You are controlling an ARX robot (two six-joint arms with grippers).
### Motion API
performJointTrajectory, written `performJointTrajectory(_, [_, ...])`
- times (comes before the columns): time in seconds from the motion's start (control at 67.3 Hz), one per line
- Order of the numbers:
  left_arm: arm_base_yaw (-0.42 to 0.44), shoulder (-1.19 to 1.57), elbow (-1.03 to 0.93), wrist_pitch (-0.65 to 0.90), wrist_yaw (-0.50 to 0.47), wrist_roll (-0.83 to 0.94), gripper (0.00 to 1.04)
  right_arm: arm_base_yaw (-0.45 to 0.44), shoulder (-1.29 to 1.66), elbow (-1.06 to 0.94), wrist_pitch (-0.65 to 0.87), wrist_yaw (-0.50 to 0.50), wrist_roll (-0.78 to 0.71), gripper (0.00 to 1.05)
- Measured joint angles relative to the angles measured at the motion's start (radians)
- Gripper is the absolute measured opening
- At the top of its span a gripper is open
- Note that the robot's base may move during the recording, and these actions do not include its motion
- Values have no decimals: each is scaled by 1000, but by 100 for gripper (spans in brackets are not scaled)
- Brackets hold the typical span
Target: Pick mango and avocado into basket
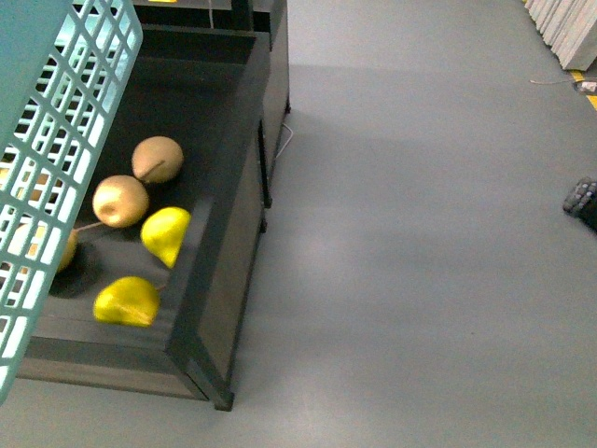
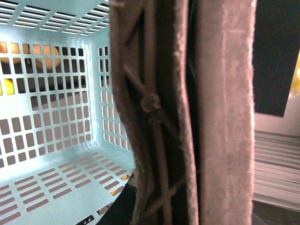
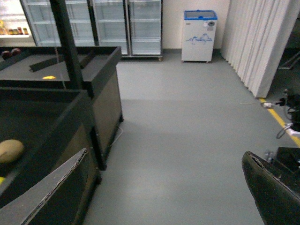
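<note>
The turquoise basket (image 1: 56,159) hangs raised at the left of the front view, over the black display bin (image 1: 224,233). My left gripper (image 2: 187,187) is shut on the basket's brown handle (image 2: 140,140), where the zip tie (image 2: 151,103) sits; the basket's slotted floor (image 2: 51,178) shows beyond it and holds nothing I can see. Two bright yellow fruits (image 1: 165,233) (image 1: 127,301) lie in the bin; I cannot tell whether either is the mango. No avocado is in view. My right gripper (image 3: 159,197) is open and empty above the grey floor beside the bin.
Round brown fruits (image 1: 157,159) (image 1: 119,201) lie in the bin, one showing in the right wrist view (image 3: 10,151). A second black stand (image 3: 70,70) holds a yellow item (image 3: 48,77). Glass fridges (image 3: 126,23), a white freezer (image 3: 199,35) and a curtain (image 3: 253,42) stand beyond.
</note>
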Motion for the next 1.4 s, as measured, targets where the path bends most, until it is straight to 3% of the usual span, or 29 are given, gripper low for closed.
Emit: performJointTrajectory(1.396, [0, 0, 0, 0, -2, 3, 14, 0, 0, 0, -1, 0, 0, 96])
